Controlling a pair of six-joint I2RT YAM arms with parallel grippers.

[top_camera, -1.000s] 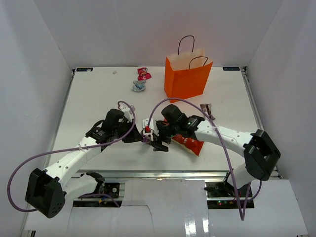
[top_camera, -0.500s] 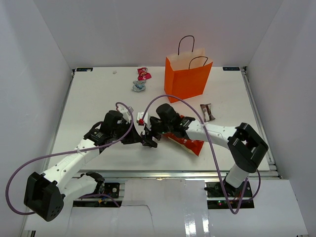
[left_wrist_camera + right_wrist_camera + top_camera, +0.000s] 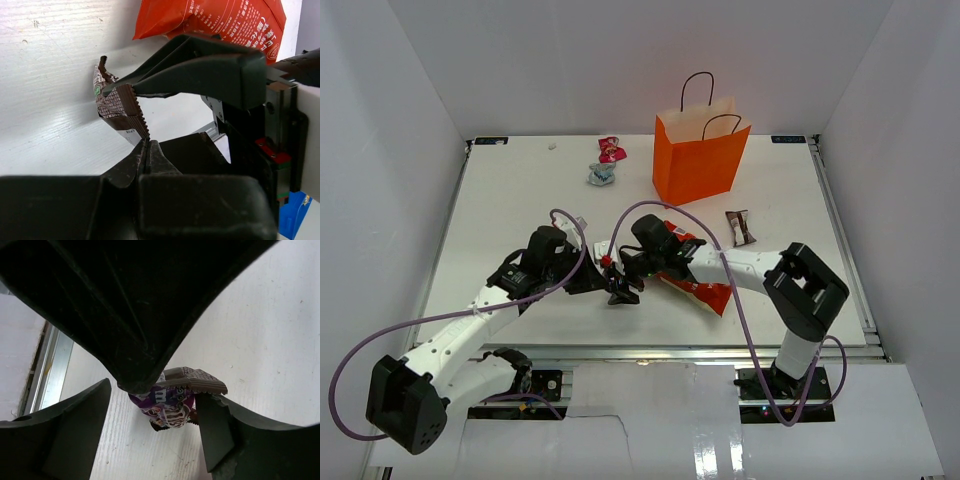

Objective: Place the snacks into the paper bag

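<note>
The left gripper (image 3: 147, 146) has its jaws pressed together on one serrated corner of a small candy pack (image 3: 117, 107), so the pack hangs out in front of the fingertips rather than being buried between them. The pack looks brown in the left wrist view and shows purple print in the right wrist view. Whether it is one wrapper or two stuck together is unclear, as is whether it clears the desk (image 3: 520, 200). The right gripper (image 3: 154, 399) has come in from the opposite side with its jaws wide, one finger on each side of the pack and one tip touching its upper end. This looks like a handover, which would make sense because the orange paper bag (image 3: 698, 160) stands upright at the far edge, right of centre, on the right arm's side. The meeting point is near the middle of the near edge, just beside the red-orange chip bag (image 3: 698, 288), which lies flat under the right forearm. A pink candy (image 3: 610, 150) and a silver-blue one (image 3: 600, 175) lie by the far edge, left of the bag. A dark bar (image 3: 740, 227) lies toward the right edge. None of the visible snacks is in the bag yet.
</note>
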